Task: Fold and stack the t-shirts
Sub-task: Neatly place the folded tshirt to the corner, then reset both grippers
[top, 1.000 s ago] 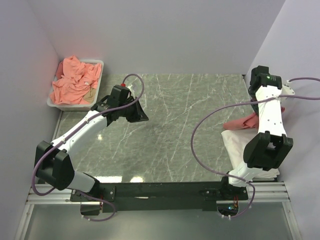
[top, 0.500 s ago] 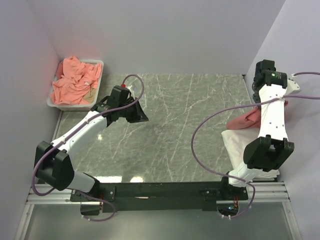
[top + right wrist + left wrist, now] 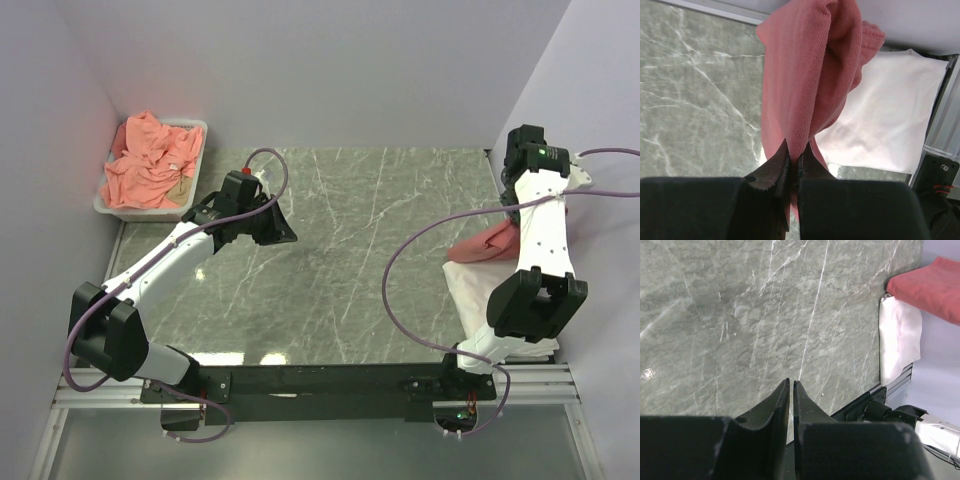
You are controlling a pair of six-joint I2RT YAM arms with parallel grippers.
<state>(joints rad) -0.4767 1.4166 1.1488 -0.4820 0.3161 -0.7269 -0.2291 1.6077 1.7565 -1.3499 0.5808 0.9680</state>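
I'm over a grey-green marbled table with pale lilac walls, and crumpled pink shirts fill the white tray at far left. My right claw pinches a red shirt over the folded white garment; my left claw hovers nearly closed, empty. Any writing is too small to read.

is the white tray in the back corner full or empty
Full: crumpled pink shirts heap above the tray rim in the top view.

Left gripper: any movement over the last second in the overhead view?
No. The left gripper is in the same spot, to the right of the fixed white tray.
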